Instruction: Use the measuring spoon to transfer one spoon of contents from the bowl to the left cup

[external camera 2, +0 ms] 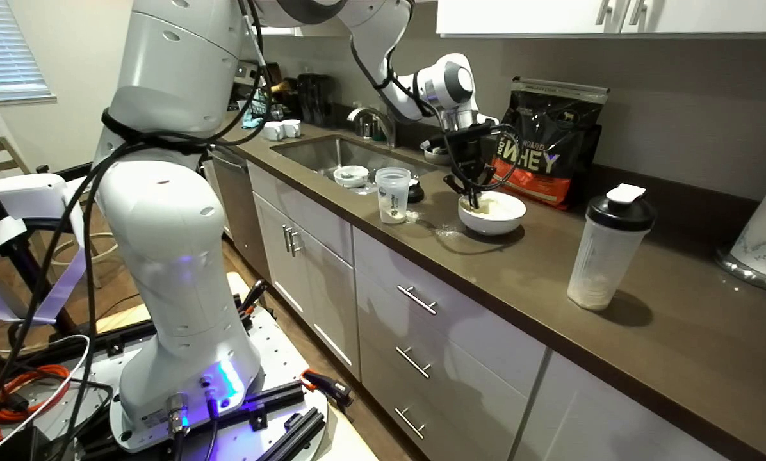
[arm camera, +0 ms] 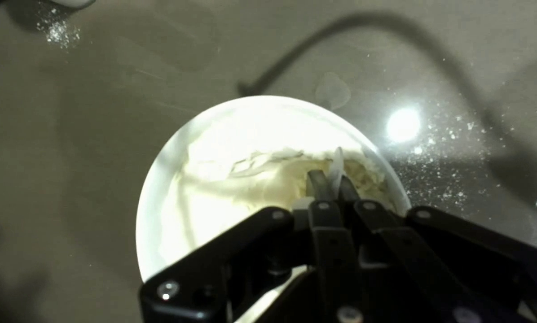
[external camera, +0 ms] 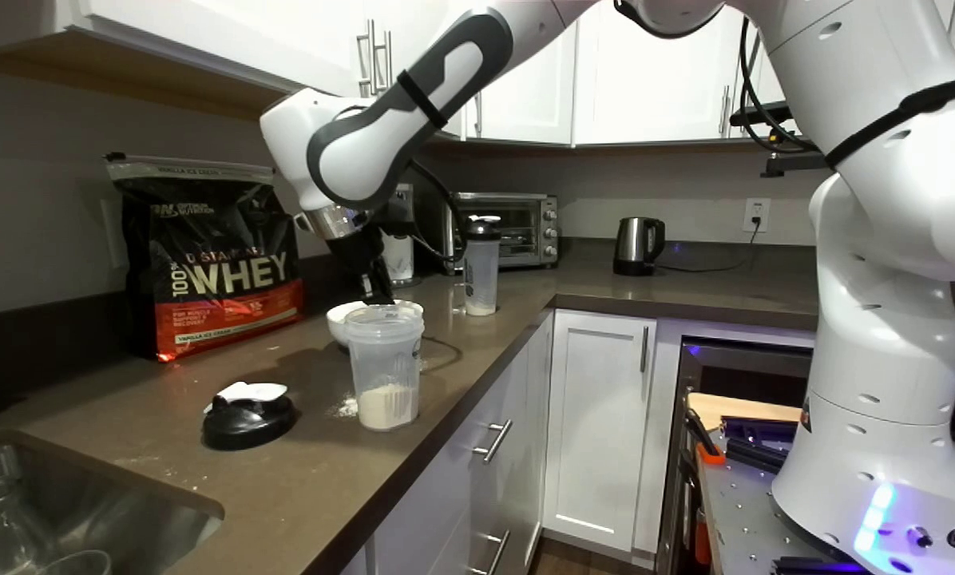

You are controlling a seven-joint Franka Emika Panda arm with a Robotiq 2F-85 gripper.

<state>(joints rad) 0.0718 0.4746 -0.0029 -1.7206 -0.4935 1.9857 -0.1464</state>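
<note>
The white bowl (arm camera: 268,102), full of pale powder, sits on the counter; it shows in both exterior views too. My gripper (arm camera: 334,183) points down inside the bowl's rim, its jaws pinched together on the whitish handle of the measuring spoon (arm camera: 337,165). The spoon's scoop end is hidden, so I cannot tell how much powder it carries. In an exterior view, the fingertips stand at the bowl's near-left inner side. The left cup (external camera 2: 393,186) is translucent, lidless and upright, with powder at its bottom; in an exterior view (external camera: 386,359) it partly blocks the bowl.
A lidded shaker (external camera 2: 607,250) with some powder stands on the counter beyond the bowl. The whey bag (external camera: 206,255) leans by the wall. A black lid (external camera: 247,415) lies near the sink (external camera: 182,495). Spilled powder (arm camera: 434,152) dots the counter beside the bowl.
</note>
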